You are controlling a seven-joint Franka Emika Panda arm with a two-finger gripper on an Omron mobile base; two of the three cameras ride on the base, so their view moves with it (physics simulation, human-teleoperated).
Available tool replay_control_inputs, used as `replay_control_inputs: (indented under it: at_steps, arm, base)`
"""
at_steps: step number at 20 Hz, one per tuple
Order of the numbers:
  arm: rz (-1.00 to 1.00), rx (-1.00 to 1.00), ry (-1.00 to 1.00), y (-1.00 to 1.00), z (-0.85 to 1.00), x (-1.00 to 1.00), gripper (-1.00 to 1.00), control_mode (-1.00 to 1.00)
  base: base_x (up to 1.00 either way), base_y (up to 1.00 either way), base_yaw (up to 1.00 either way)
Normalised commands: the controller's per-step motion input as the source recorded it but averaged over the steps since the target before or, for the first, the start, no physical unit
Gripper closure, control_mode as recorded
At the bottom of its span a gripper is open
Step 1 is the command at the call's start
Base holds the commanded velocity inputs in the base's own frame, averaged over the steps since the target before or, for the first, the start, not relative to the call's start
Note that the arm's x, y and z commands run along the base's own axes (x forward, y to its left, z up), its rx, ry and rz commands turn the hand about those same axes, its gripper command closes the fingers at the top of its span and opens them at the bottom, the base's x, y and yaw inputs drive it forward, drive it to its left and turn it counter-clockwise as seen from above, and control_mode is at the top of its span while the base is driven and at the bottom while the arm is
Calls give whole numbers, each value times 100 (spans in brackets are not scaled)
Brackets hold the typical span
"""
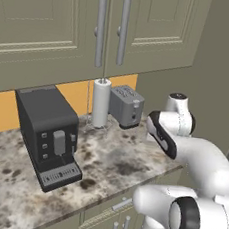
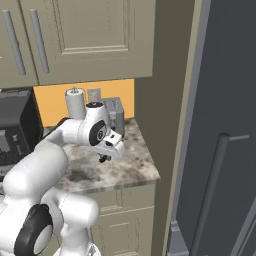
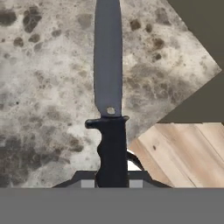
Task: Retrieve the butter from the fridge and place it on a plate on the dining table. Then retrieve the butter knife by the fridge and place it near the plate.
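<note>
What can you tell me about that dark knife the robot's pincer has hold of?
The butter knife is all dark: a long, flat grey-black blade with a small hole near its base, a short crossguard, and a contoured black handle. The pincer is shut on the handle's end. The blade points away from the hand, over the speckled marble counter near its corner.

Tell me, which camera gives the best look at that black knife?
The hand view: the butter knife runs up the middle, blade and handle clear above the speckled counter. In the right base view, only the gripper is clear. The left base view gives no clear look.
</note>
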Motion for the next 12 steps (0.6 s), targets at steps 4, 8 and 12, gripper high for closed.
replay_control_inputs:
  at_steps: [4,8,12]
  arm:
    - [0,3,0,0,13,-83,100,-100]
    - [0,2,-5,17,32,-79,100,-100]
    - [1,0,-2,43,67,-61,100,-100]
  base:
    - [0,0,0]
    - [0,0,0]
    - [0,0,0]
